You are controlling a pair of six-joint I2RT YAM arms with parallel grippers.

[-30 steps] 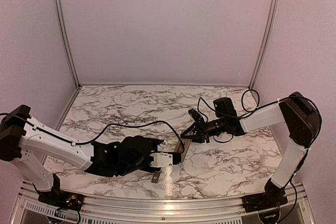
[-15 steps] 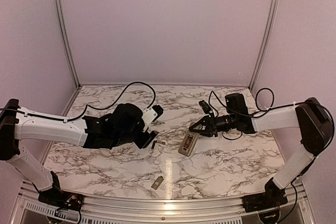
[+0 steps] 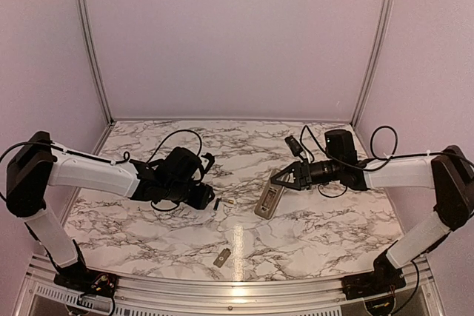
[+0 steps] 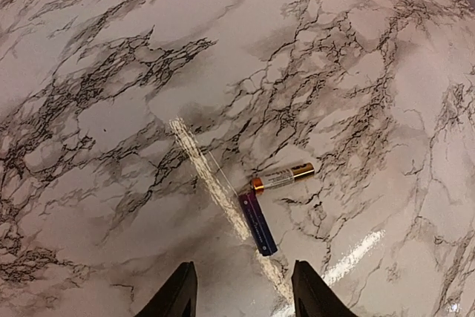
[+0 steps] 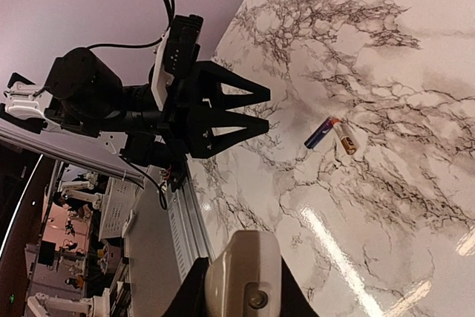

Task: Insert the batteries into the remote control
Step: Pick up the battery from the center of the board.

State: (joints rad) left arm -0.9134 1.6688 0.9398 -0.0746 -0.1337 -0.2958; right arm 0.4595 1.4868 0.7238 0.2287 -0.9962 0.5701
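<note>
Left wrist view: left claw (image 4: 241, 291) hangs released near two batteries (image 4: 258, 224) on the table (image 4: 111, 109); right claw (image 3: 286, 180) grasps the remote control (image 3: 267, 200).

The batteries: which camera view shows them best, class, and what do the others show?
Left wrist: the purple battery and gold battery lie large and sharp, ends meeting, on the marble table. Right wrist shows them smaller, colours readable. Top external shows only tiny specks beside the left gripper.

The batteries (image 4: 257, 223) lie close together on the surface (image 3: 333, 234), just left of the remote control (image 3: 268, 200). The cover plate (image 3: 221, 258) lies apart, nearer the front edge.
</note>
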